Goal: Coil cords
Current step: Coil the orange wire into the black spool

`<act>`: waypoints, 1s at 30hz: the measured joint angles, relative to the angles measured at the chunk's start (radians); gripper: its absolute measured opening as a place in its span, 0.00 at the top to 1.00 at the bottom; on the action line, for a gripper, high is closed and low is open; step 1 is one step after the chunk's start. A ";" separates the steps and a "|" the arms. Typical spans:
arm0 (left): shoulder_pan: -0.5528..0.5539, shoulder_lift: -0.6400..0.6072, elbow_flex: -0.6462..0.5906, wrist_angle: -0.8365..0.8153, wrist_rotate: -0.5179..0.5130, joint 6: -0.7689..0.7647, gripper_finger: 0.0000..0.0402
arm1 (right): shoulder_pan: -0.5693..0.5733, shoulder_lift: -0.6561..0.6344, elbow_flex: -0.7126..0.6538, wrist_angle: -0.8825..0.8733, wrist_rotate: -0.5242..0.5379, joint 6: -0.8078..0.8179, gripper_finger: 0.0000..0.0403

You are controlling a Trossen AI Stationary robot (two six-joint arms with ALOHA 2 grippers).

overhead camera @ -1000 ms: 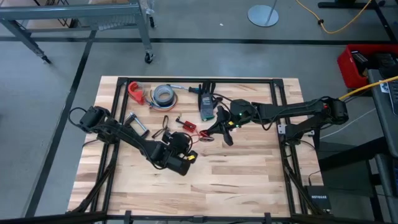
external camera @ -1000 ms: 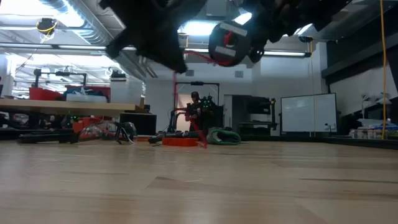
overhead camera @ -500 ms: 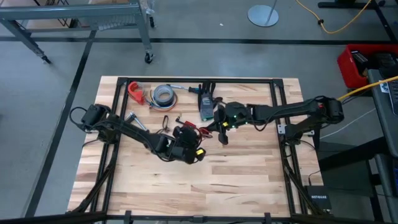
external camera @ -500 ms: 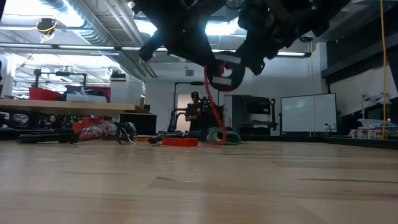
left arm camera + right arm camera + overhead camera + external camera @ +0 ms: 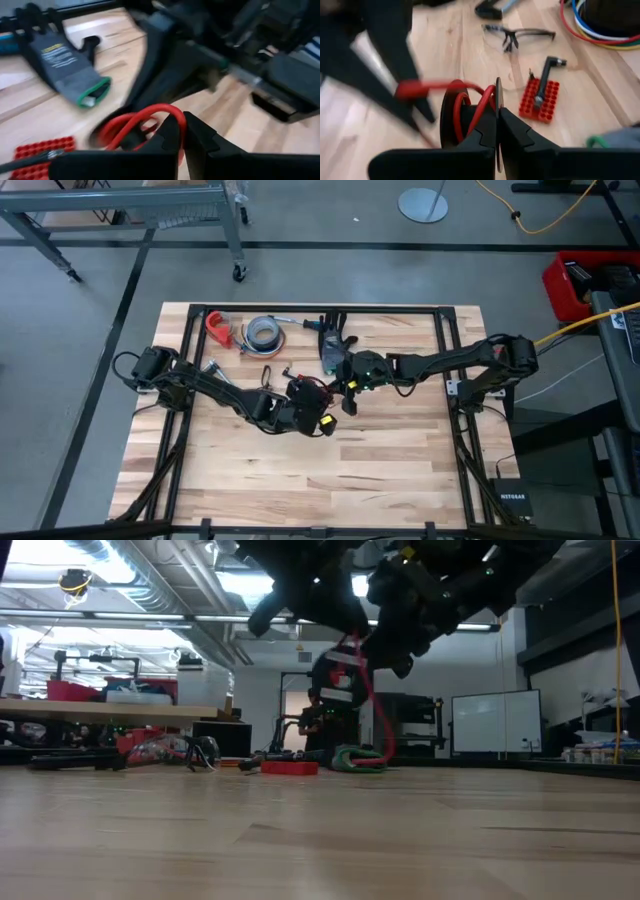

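The cords [image 5: 320, 389] are a thin red wire wound on a black spool, held up between my two grippers over the middle of the table. The low view shows the spool [image 5: 338, 680] in the air, with a red loop [image 5: 380, 730] hanging from it. My left gripper [image 5: 315, 400] comes in from the table's left and is shut on the red wire. My right gripper [image 5: 340, 388] comes in from the right and is shut on the spool. My left gripper pinches a bend of the red wire [image 5: 176, 116] between its two fingertips, slanting down from the table's left. The red loops [image 5: 130, 127] curl away from the fingers, clear of the table. My right gripper pinches the rim of the black spool [image 5: 457, 112] between its two fingers, slanting down from the table's right. The spool stands on edge in front of the fingers, lifted clear of the wood.
A grey glove [image 5: 332, 352] lies just beyond the grippers. A red bit holder [image 5: 540, 100] with a hex key and safety glasses [image 5: 520, 36] lie on the wood nearby. A grey tape roll [image 5: 263, 332] and a red clamp [image 5: 218, 327] sit at the far left.
My left gripper has swung toward the table's right and far side and turned at the wrist. My right gripper has come down and toward the left, so the two now meet. The red wire that trailed down toward the table now runs from the spool in a shorter hanging loop.
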 joint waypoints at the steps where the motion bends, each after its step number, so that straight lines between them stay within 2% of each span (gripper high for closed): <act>1: 0.002 0.000 0.000 0.015 0.013 0.013 1.00 | 0.000 0.005 0.000 0.026 0.000 0.011 0.99; 11: 0.003 0.000 0.000 0.053 0.043 0.030 1.00 | -0.001 0.017 0.000 0.208 0.047 0.065 0.99; 19: -0.017 0.000 0.000 0.012 0.034 0.027 1.00 | -0.003 0.017 0.064 0.182 0.060 0.066 0.99; 23: -0.036 0.000 0.000 -0.012 -0.016 0.027 1.00 | -0.022 0.017 0.105 0.141 0.025 0.066 0.99; 30: -0.066 0.000 0.000 -0.089 -0.165 0.028 1.00 | -0.053 0.017 0.156 0.077 0.016 0.066 0.99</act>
